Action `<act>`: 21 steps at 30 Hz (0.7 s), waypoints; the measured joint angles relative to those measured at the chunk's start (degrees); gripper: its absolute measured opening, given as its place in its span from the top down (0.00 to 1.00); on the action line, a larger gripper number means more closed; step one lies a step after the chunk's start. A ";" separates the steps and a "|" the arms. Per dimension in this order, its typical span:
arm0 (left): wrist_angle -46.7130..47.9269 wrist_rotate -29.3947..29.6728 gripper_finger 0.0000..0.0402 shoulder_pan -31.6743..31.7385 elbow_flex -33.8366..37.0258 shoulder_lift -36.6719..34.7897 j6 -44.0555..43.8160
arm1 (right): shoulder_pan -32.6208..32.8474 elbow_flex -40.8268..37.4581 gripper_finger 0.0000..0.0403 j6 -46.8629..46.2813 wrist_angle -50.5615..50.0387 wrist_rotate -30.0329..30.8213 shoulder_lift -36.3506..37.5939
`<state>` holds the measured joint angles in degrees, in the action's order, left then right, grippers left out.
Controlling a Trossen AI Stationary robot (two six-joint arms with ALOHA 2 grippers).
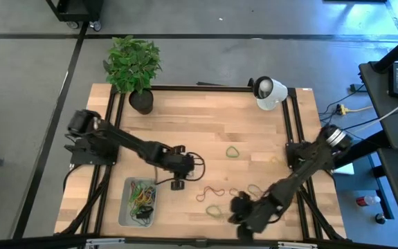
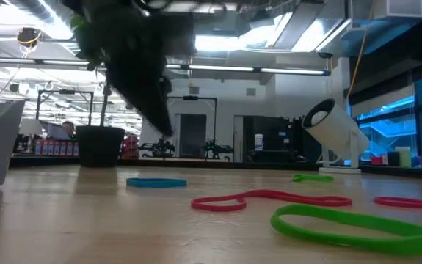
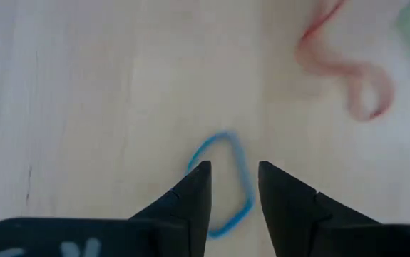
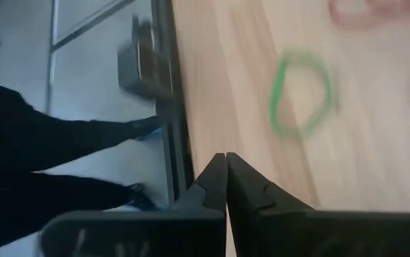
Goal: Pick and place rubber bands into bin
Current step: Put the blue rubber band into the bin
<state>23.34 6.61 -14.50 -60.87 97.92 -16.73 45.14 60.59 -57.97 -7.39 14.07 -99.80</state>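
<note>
Loose rubber bands lie flat on the wooden table: a blue one, red ones and green ones. The bin, a pale tray at the near left, holds several bands. My left gripper hovers open just right of the bin, with its fingertips above the blue band. My right gripper is shut and holds nothing. It hangs over the table's near edge, beside a green band.
A black plant pot stands at the far left and a white lamp-like device at the far right. More bands lie mid-table. A person's dark-clad legs show on the floor past the near edge.
</note>
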 joint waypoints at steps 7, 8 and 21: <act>9.24 1.31 0.72 2.95 -6.45 9.83 -0.02 | 2.57 -14.24 1.00 -2.77 10.46 0.08 8.69; 9.15 1.35 0.72 3.20 -6.53 10.82 -0.08 | 2.61 -15.10 1.00 -2.67 11.37 0.02 9.31; 13.64 3.37 0.99 1.61 -7.69 10.99 -5.72 | 2.54 -16.73 0.99 1.36 12.35 -0.15 11.55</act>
<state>36.98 9.98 -12.89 -68.55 108.91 -22.45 47.68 43.86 -56.61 4.97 13.92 -88.25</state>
